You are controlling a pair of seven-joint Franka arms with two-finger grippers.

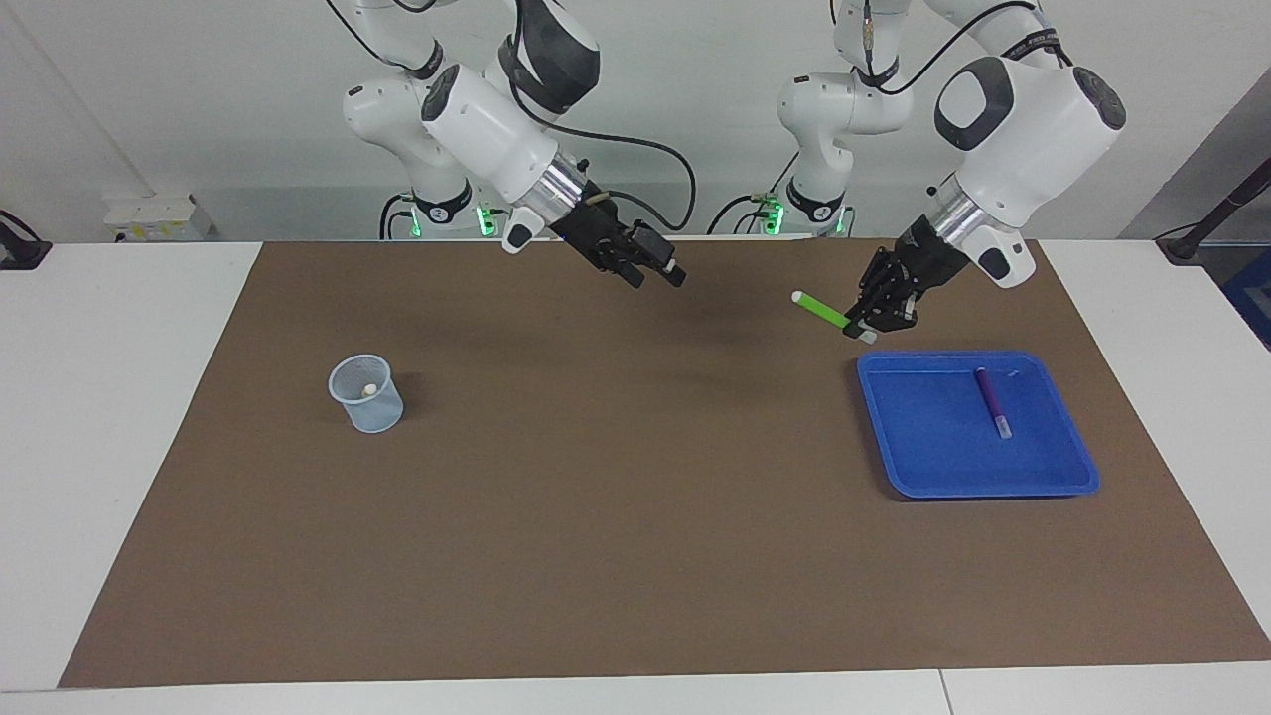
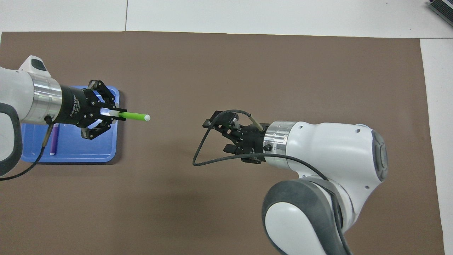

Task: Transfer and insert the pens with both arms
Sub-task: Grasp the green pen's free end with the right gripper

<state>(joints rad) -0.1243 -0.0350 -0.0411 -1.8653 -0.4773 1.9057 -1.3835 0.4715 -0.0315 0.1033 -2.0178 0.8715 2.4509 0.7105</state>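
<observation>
Your left claw (image 1: 862, 323) is clamped on the green pen (image 1: 820, 310), gripping it by one end, so the rest of the pen sticks out level from the fingertips, its whitish tip pointing toward the middle of the surface (image 1: 635, 556). That claw is up in the air over the brown mat, by the edge of the blue tray (image 1: 899, 467) nearer to the middle of the mat. Your right claw (image 1: 655, 270) hangs over the middle of the mat with its fingers spread wide and nothing between them, well apart from the green pen's free tip. The purple pen (image 1: 991, 401) lies flat in the tray. Toward the right arm's end stands a mesh cup (image 1: 366, 394), and you can see a pale pen end inside it.
</observation>
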